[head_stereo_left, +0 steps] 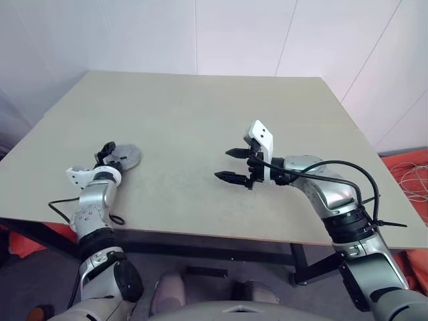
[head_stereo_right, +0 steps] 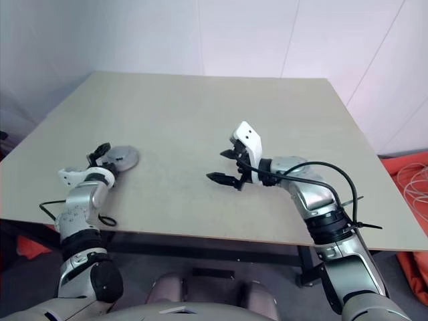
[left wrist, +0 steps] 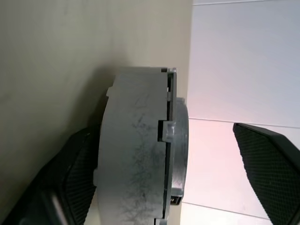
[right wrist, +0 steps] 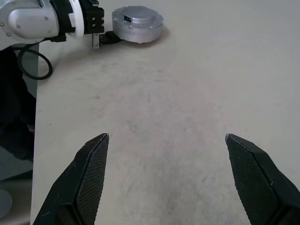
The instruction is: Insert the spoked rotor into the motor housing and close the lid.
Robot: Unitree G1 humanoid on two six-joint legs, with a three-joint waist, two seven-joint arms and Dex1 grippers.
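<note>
A round grey disc stack lies on the table [head_stereo_left: 200, 107] at the near left. Its plain grey top is the lid [right wrist: 138, 16], sitting on the motor housing [right wrist: 140, 33]; no windings show. The spoked rotor is hidden. My left gripper [head_stereo_left: 109, 152] is at the stack's near side and stands open. In the left wrist view one finger [left wrist: 79, 178] lies close to the housing's wall [left wrist: 131, 154], and the other [left wrist: 267, 159] stands far off it. My right gripper [head_stereo_left: 223, 164] hovers over the middle of the table, open with nothing between its fingers [right wrist: 93, 164].
The table's front edge [head_stereo_left: 221, 237] runs just below both arms. Orange material with white cables [head_stereo_left: 411, 177] lies on the floor at the right. A white wall stands behind the table's far edge.
</note>
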